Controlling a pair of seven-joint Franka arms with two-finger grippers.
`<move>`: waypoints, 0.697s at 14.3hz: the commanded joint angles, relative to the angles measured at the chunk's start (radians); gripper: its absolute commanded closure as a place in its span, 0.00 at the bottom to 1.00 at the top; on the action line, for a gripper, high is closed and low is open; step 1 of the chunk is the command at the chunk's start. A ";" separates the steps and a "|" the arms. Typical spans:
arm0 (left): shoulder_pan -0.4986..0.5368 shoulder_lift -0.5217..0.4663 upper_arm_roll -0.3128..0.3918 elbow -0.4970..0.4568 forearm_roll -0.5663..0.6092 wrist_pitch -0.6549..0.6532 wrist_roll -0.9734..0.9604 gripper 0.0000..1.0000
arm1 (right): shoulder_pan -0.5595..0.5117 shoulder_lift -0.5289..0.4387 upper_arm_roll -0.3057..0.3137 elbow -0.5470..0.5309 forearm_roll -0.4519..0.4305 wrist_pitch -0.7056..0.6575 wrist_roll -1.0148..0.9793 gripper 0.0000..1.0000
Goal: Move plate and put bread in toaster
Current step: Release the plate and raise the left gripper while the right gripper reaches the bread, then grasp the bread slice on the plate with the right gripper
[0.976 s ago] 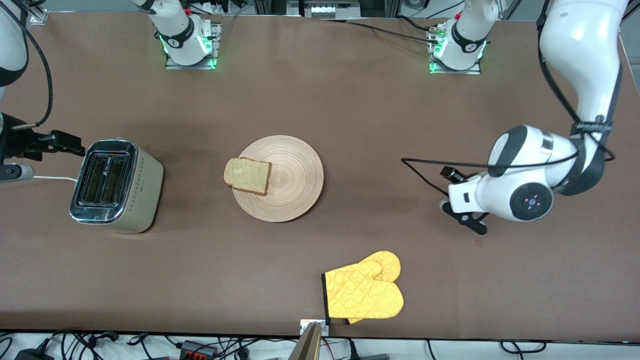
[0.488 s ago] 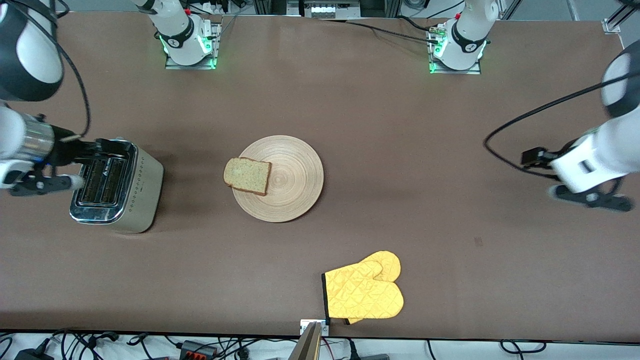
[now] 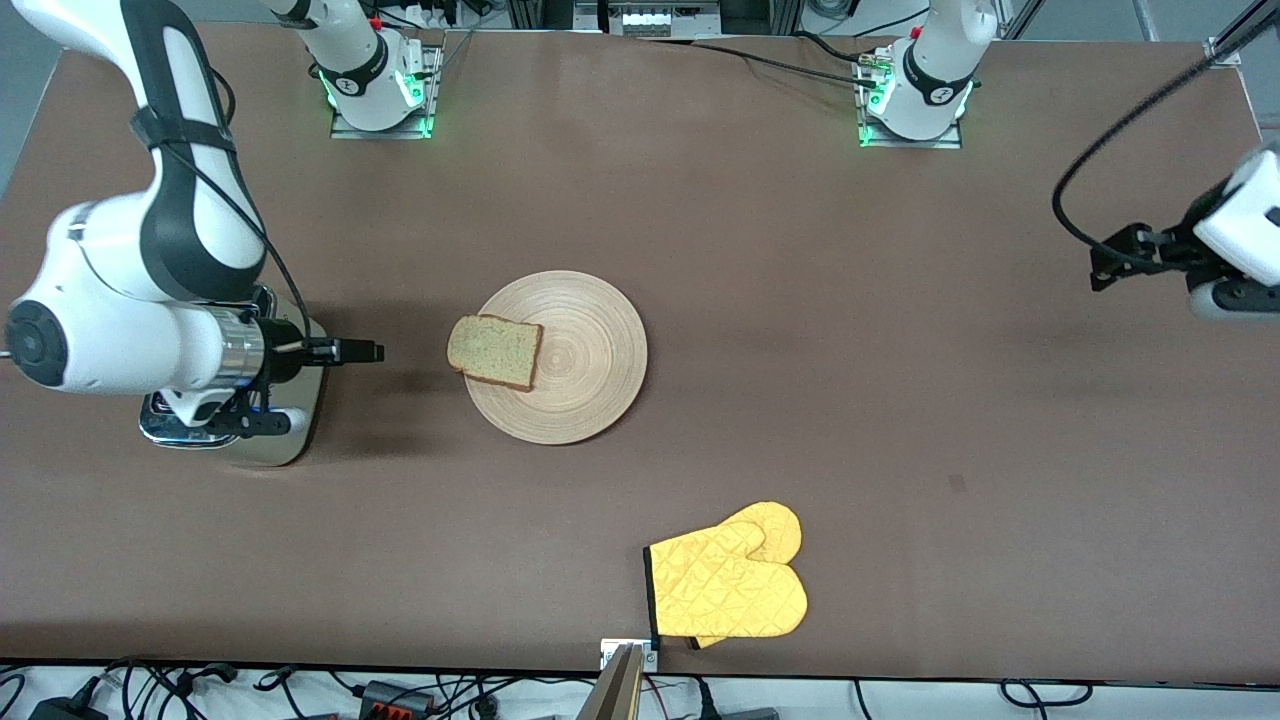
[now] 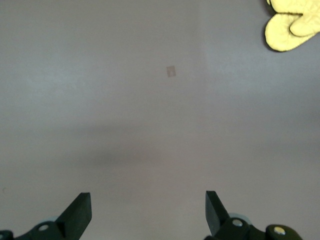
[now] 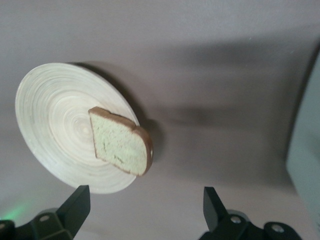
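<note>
Beside right gripper (image 5: 145, 212): bread (image 3: 495, 351).

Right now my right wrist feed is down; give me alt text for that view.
The bread lies on the plate, overhanging its rim toward the toaster. The open right pincer hovers over bare table between plate and toaster, holding nothing.
</note>
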 commanded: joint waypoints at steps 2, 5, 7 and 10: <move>-0.063 -0.181 0.039 -0.205 -0.014 0.057 0.009 0.00 | 0.035 -0.097 -0.001 -0.221 0.038 0.194 0.003 0.00; -0.113 -0.200 0.080 -0.218 -0.008 0.067 0.009 0.00 | 0.051 -0.142 0.005 -0.351 0.100 0.288 0.000 0.00; -0.118 -0.201 0.091 -0.218 -0.007 0.060 0.009 0.00 | 0.063 -0.176 0.005 -0.443 0.137 0.364 -0.014 0.00; -0.110 -0.186 0.089 -0.199 -0.005 0.047 0.008 0.00 | 0.084 -0.202 0.008 -0.566 0.156 0.501 -0.077 0.00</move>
